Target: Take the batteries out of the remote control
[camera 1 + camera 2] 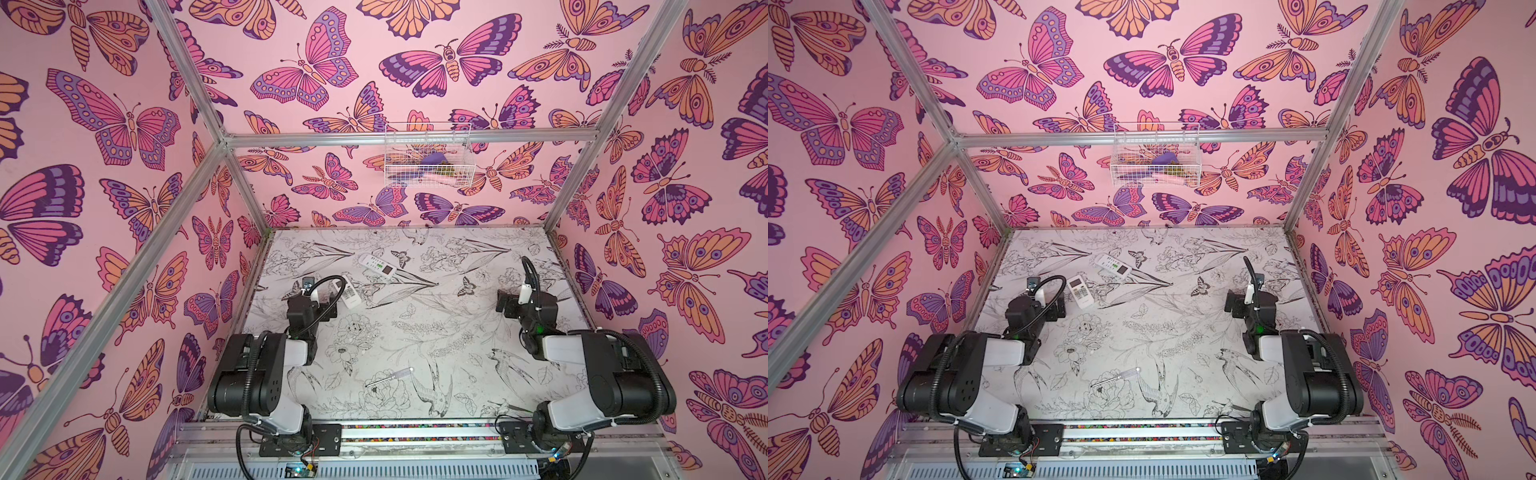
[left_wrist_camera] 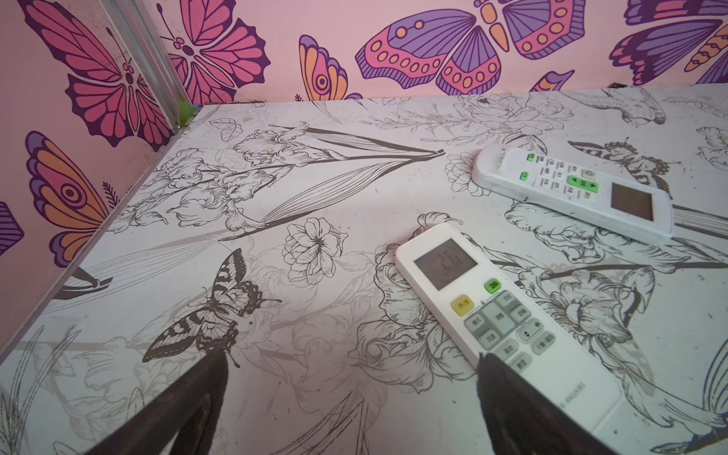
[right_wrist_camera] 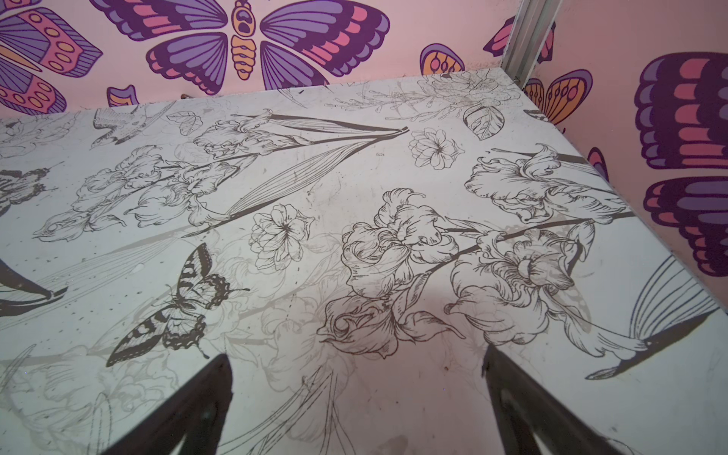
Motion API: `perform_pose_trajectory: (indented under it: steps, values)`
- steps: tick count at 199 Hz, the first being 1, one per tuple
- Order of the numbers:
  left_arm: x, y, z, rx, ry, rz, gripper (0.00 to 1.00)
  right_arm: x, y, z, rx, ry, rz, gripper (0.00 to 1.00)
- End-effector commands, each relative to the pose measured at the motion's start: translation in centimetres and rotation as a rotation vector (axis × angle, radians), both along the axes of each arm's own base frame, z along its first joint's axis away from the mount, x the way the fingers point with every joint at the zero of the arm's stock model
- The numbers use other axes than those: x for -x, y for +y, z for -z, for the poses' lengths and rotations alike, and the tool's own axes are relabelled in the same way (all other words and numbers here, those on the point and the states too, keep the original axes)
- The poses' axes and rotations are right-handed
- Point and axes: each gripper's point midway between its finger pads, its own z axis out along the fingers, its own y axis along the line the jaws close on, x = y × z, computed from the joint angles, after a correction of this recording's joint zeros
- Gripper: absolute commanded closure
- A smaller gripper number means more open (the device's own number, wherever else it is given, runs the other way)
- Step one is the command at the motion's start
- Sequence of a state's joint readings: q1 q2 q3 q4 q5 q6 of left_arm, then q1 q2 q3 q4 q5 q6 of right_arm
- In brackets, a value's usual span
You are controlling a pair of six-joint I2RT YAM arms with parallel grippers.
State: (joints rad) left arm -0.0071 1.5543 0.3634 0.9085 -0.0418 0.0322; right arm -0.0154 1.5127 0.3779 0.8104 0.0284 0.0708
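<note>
Two white remote controls lie face up on the flower-print table [image 1: 419,328]. The nearer remote [image 1: 348,294] [image 1: 1080,291] [image 2: 508,327] has a grey display, a yellow button and a green one. The farther remote [image 1: 377,265] [image 1: 1113,264] [image 2: 571,189] lies behind it. The batteries are hidden. My left gripper [image 2: 350,356] [image 1: 315,305] is open just above the table, with nothing between its fingers. One fingertip [image 2: 498,382] overlaps the nearer remote's long edge. My right gripper [image 3: 356,354] [image 1: 525,305] is open over bare table at the right, far from both remotes.
A clear-handled thin screwdriver [image 1: 390,377] [image 1: 1115,377] lies near the table's front middle. A white wire basket [image 1: 428,157] [image 1: 1155,157] with small items hangs on the back wall. Butterfly-patterned walls and aluminium posts close in the table's left, right and back edges.
</note>
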Motion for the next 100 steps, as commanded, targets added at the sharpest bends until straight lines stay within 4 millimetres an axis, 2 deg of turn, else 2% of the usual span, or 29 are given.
perform_pose_trajectory:
  steps: [1, 27, 51, 70, 82, 91, 93, 100]
  values:
    - [-0.1, 0.2, -0.4, 0.006, -0.005, -0.018, 0.00, -0.7, -0.1, -1.2, 0.005, -0.032, 0.002, 0.00]
    - [-0.1, -0.3, -1.2, 0.001, -0.018, 0.015, 0.00, -0.6, -0.1, -1.1, 0.006, -0.032, -0.001, 0.00]
    - [0.0, -1.4, -2.8, 0.005, 0.052, 0.086, 0.00, -0.4, -0.3, -3.4, 0.013, -0.057, 0.015, 0.00]
    - [-0.3, -2.3, -5.4, -0.041, 0.085, 0.157, 0.00, -0.1, 0.3, -5.7, 0.021, -0.022, 0.007, 0.00]
    - [-0.6, -1.4, -7.5, -0.056, 0.100, 0.105, 0.00, -0.1, 0.7, -7.0, -0.034, -0.021, 0.019, 0.00]
    - [-0.6, -0.6, -8.0, -0.048, 0.160, 0.052, 0.00, -0.3, 1.4, -7.9, -0.096, -0.023, 0.010, 0.00]
    - [-0.5, -0.4, -9.4, -0.046, 0.134, 0.038, 0.00, -0.4, 1.6, -8.1, -0.109, -0.020, 0.008, 0.00]
    - [0.0, 0.2, -10.7, -0.027, 0.162, -0.011, 0.00, -0.5, 2.2, -8.6, -0.148, -0.008, 0.005, 0.01]
